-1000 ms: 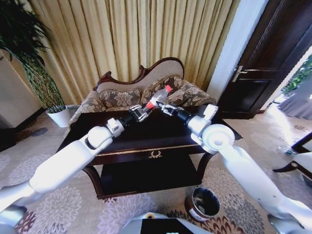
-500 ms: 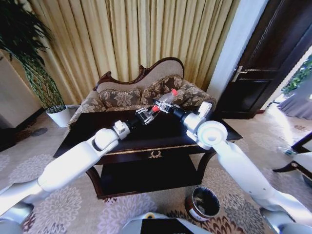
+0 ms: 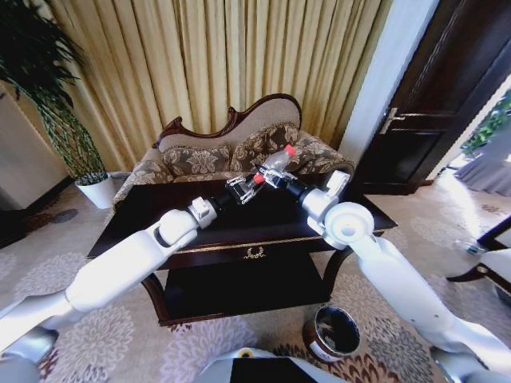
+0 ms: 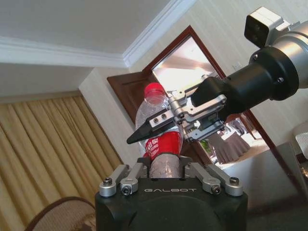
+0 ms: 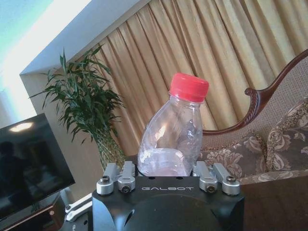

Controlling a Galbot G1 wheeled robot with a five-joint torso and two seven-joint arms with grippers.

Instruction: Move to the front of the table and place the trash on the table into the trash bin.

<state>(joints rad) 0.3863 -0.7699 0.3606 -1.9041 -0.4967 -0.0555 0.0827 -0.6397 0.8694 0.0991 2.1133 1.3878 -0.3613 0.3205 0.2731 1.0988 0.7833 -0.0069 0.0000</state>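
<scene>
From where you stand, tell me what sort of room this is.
Probably a hotel suite or formal sitting room: a carved, patterned sofa stands against long gold curtains, with a glossy dark table in front, patterned carpet underfoot and a potted plant in the corner.

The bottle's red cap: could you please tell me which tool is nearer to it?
The right. The right tool grips the bottle around its middle; the left tool holds the bottle's base, farther from the cap.
</scene>
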